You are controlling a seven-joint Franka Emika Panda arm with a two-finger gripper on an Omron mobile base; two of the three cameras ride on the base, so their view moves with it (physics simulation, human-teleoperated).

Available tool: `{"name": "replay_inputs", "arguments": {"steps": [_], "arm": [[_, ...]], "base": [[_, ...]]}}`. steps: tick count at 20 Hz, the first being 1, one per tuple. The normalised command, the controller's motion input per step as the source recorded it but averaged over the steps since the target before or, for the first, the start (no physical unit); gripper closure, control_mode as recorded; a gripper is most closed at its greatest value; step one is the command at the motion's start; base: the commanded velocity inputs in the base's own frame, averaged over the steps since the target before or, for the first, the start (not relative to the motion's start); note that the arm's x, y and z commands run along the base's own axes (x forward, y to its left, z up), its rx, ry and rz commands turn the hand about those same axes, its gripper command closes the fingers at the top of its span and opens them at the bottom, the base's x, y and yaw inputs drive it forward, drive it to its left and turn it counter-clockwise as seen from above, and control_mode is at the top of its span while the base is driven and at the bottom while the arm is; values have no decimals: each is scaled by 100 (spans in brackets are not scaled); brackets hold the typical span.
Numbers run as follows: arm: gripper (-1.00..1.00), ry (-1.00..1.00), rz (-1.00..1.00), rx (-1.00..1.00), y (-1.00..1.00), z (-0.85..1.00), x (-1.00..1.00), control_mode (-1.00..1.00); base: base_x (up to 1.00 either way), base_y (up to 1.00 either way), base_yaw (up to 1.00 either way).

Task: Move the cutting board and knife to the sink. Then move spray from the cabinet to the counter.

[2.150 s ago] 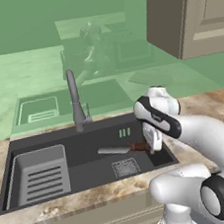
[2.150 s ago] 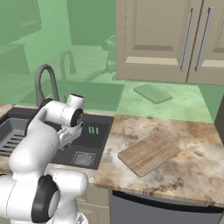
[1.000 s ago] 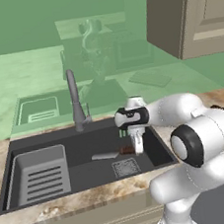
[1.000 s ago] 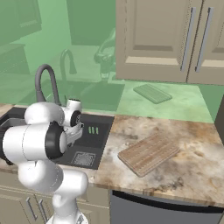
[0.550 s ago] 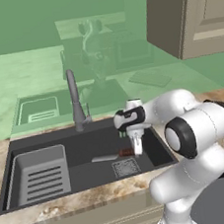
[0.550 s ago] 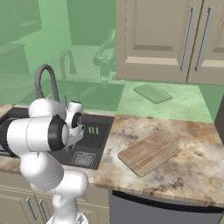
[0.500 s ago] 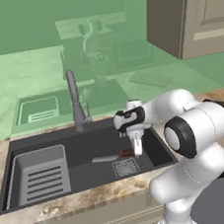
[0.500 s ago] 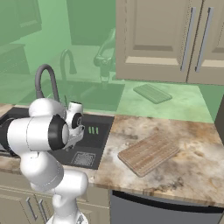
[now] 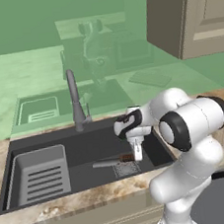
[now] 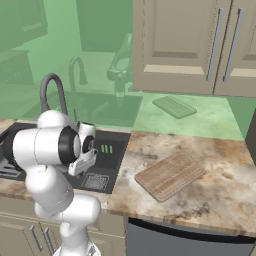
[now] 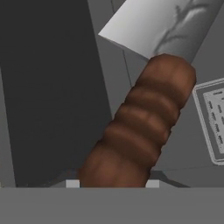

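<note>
The knife (image 9: 111, 161) lies low in the dark sink (image 9: 48, 142), grey blade pointing left, brown handle (image 11: 140, 127) to the right. My gripper (image 9: 137, 154) reaches down into the basin and is shut on that handle, which runs up between the fingertips in the hand view, blade (image 11: 162, 24) beyond it. The cutting board (image 10: 170, 175) lies flat on the marbled counter (image 10: 225, 195), right of the sink and apart from the arm. The cabinet (image 10: 175, 45) hangs above with its doors shut. The spray is hidden.
A grey ribbed rack (image 9: 39, 175) fills the sink's left half and the square drain (image 9: 125, 169) sits just below the knife. The tall faucet (image 9: 74, 103) rises behind the basin. A dark appliance front (image 10: 190, 240) sits under the counter on the right.
The arm has swung round over the basin and carried the knife from above the sink down to its floor; in the last half second the hand sank only slightly.
</note>
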Motion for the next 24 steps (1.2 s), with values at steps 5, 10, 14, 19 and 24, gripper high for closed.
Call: {"name": "replay_inputs", "arguments": {"steps": [5,10,14,19,24], "arm": [[100,0,0,0,0,-21,0,-100],[100,0,0,0,0,-16,0,-100],[100,0,0,0,0,-14,3,-100],[100,0,0,0,0,-12,6,-100],[100,0,0,0,1,-10,8,-100]], "base": [[0,0,0],[0,0,0],[0,0,0],[0,0,0],[0,0,0]]}}
